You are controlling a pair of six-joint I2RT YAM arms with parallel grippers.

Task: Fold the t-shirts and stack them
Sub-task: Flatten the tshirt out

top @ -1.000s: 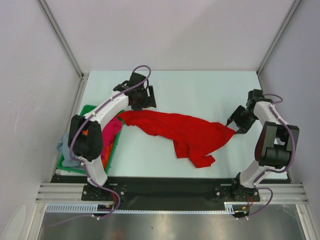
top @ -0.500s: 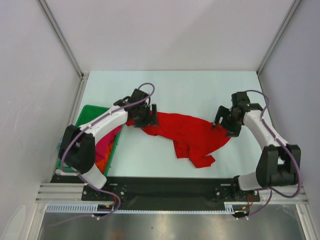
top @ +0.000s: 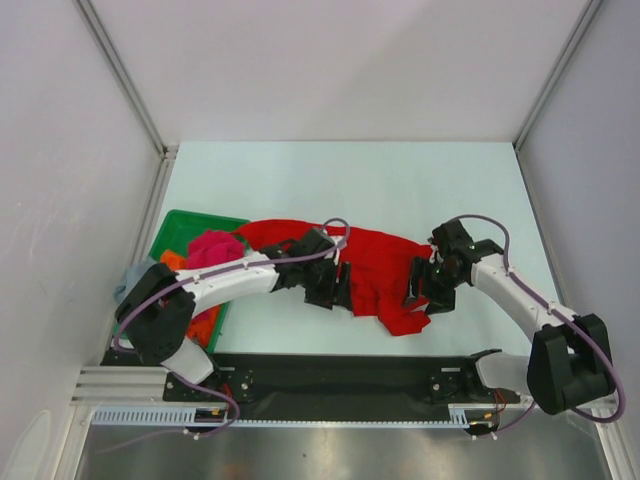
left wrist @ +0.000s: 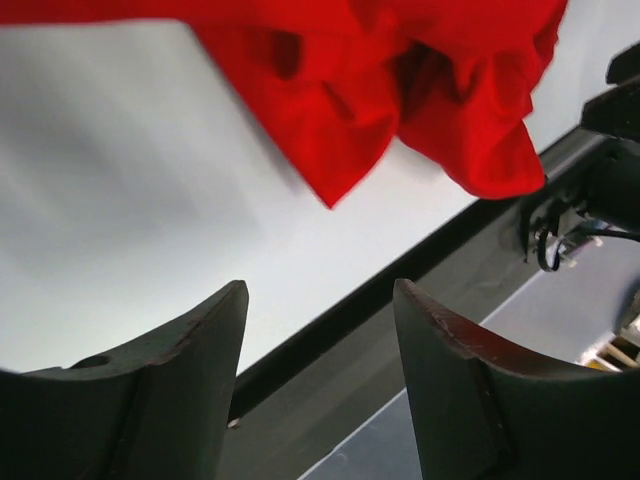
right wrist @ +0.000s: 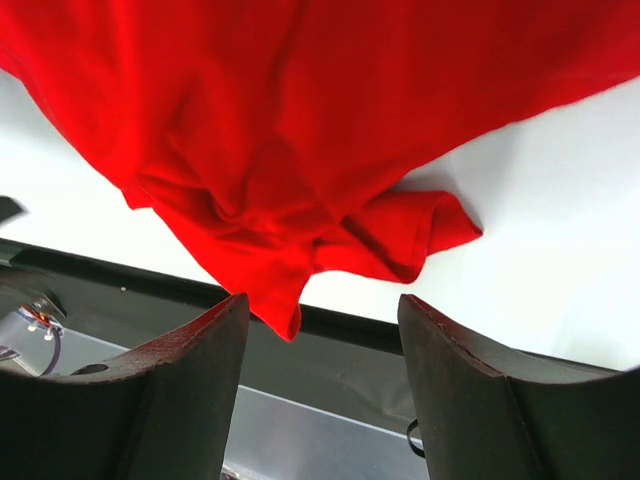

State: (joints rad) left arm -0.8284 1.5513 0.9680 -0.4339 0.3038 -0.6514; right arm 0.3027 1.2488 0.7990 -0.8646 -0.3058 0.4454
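Observation:
A bright red t-shirt lies crumpled across the middle of the white table. It also shows in the left wrist view and the right wrist view. My left gripper is open and empty at the shirt's left near edge. My right gripper is open and empty at the shirt's right near edge. A magenta-pink shirt, an orange shirt and a grey-blue shirt are bunched in and beside the tray.
A green plastic tray sits at the table's left edge. The black front rail runs along the near edge, close behind both grippers. White walls close in the table on three sides.
Both grippers moved from the shirt's far ends toward its near edge and closer together. The red shirt was let go and still lies in the same shape as before.

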